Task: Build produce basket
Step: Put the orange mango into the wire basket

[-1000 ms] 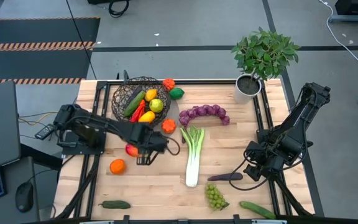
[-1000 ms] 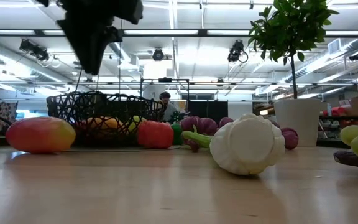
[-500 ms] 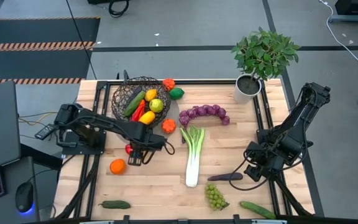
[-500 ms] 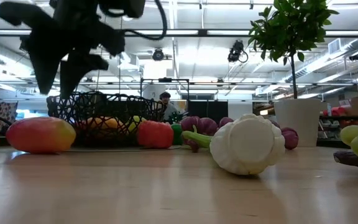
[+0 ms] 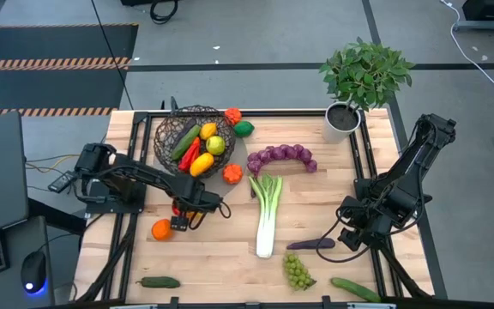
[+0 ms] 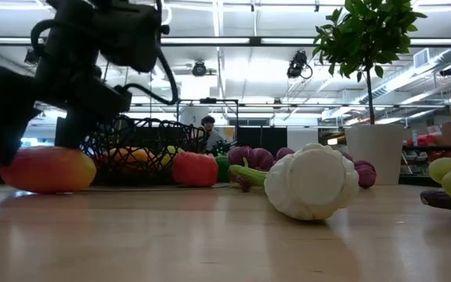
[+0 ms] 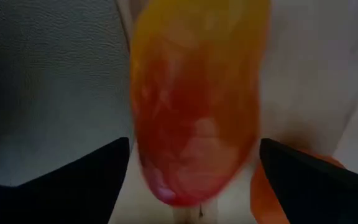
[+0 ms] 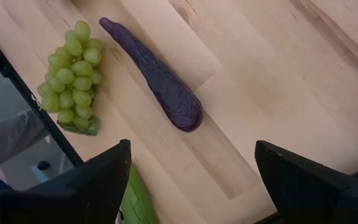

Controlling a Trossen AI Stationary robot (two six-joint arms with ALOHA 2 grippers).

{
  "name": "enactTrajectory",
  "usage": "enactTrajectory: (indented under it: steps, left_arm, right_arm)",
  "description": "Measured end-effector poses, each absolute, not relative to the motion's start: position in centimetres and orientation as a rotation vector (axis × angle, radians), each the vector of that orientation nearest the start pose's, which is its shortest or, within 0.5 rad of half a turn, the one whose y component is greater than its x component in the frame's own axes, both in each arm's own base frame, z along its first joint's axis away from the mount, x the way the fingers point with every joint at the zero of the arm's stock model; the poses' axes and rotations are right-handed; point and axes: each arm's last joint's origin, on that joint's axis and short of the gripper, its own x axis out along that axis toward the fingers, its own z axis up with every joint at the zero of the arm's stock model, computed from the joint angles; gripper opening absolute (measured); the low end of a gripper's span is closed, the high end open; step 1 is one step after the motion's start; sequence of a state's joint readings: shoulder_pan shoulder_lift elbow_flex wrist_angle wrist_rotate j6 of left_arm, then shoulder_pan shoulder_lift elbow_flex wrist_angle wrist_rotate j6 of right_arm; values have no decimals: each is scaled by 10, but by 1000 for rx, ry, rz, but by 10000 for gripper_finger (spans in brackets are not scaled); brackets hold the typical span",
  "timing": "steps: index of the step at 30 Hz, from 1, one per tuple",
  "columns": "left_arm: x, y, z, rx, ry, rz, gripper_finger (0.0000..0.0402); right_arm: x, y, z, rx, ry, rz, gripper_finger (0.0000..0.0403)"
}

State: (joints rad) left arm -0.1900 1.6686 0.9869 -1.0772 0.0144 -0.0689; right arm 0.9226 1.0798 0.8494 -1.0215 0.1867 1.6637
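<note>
red-yellow mango (image 7: 194, 106) lies between the left gripper's (image 5: 181, 216) spread jaws, its long axis along them.

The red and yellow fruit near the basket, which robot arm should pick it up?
Left. The left gripper is right over the red-and-yellow fruit, fingers open on either side of it in the left wrist view. The right gripper waits across the table by the aubergine, far from this fruit and the basket.

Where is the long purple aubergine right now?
In the high view the aubergine lies on the table's right side, just above the green grapes and right of the leek, close to the right end effector.
</note>
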Motion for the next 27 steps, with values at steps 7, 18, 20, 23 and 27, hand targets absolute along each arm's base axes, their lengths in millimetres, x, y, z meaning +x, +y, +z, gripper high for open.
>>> enactTrajectory:
  steps: [7, 18, 20, 23, 27]
  left_arm:
    - [247, -48, 148, 103, 1721, -89, 371]
    - [249, -48, 148, 65, 1701, -23, 305]
    - [249, -47, 148, 56, 1700, -10, 287]
    - [249, -47, 148, 54, 1703, -5, 281]
    - [250, -48, 157, 63, 1737, -2, 280]
  right_arm:
    - [111, 139, 247, 802, 1230, -391, 345]
    - [110, 138, 247, 824, 1233, -420, 345]
    - [110, 137, 246, 816, 1238, -436, 345]
    - [109, 136, 246, 809, 1242, -448, 345]
    - [108, 136, 246, 807, 1273, -439, 345]
